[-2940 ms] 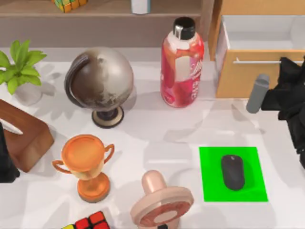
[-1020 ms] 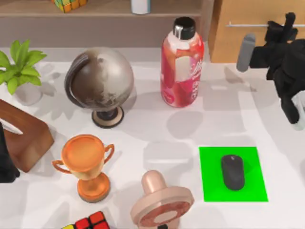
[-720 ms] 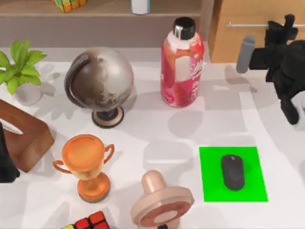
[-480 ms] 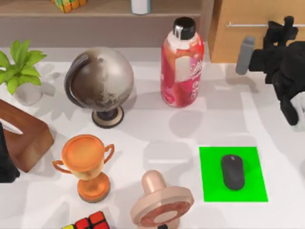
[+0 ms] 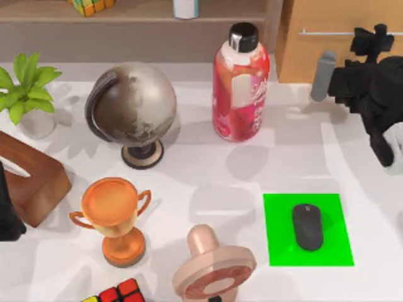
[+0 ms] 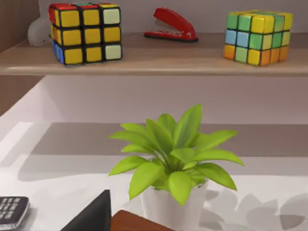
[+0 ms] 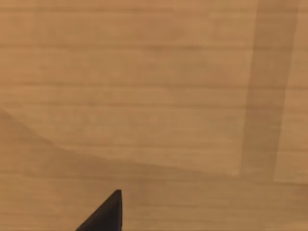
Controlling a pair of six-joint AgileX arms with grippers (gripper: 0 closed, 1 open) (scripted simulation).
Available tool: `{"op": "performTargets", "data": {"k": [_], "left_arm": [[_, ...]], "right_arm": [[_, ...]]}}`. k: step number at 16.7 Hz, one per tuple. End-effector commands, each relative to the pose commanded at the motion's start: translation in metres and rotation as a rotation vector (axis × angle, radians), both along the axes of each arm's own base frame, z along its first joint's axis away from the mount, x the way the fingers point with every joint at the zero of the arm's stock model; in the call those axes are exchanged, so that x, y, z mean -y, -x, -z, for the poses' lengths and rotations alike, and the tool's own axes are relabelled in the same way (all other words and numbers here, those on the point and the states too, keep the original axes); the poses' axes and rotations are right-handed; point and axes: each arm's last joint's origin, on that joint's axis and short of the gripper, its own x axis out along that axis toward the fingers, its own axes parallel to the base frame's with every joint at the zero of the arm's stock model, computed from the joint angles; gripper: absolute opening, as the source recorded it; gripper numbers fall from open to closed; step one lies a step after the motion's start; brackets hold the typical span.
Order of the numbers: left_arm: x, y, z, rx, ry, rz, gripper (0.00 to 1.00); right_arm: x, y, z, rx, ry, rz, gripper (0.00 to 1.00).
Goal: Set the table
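My right gripper point(image 5: 371, 39) sits at 2 o'clock against the closed drawer front point(image 5: 340, 38), finger spread hard to tell, presumably to keep the table point(image 5: 208, 170) uncluttered; left arm parked at 9 o'clock.

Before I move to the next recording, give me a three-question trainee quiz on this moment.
1. True or false: the black computer mouse lies on the green mat.
2. Which object stands nearest the top view's front edge? A) globe B) pink desk fan C) red bottle
3. Fill in: the right end effector sits close in front of the wooden drawer ____, and the drawer is shut.

Key: 1 true; 2 B; 3 cabinet.

The left arm is parked at the table's left edge.
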Motion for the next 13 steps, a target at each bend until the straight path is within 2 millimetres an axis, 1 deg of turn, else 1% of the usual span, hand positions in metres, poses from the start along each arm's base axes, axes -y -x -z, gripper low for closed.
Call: {"op": "performTargets", "data": {"k": [1, 2, 5, 7, 10, 13], "left_arm": [[0.0, 0.0, 0.0, 0.0, 0.0, 0.0, 1.0], [0.0, 0.0, 0.0, 0.0, 0.0, 0.0, 1.0], [0.0, 0.0, 0.0, 0.0, 0.0, 0.0, 1.0], [0.0, 0.0, 0.0, 0.0, 0.0, 0.0, 1.0], [0.0, 0.0, 0.0, 0.0, 0.0, 0.0, 1.0], [0.0, 0.0, 0.0, 0.0, 0.0, 0.0, 1.0]], "right_arm": [[0.0, 0.0, 0.0, 0.0, 0.0, 0.0, 1.0], [-0.001, 0.009, 0.014, -0.055, 0.001, -0.004, 1.0], [0.001, 0.009, 0.006, -0.027, -0.001, 0.007, 1.0], [0.002, 0.013, 0.002, -0.009, -0.002, 0.013, 1.0], [0.001, 0.023, 0.0, 0.002, -0.003, 0.01, 1.0], [-0.001, 0.035, 0.003, -0.01, -0.003, 0.003, 1.0]]}}
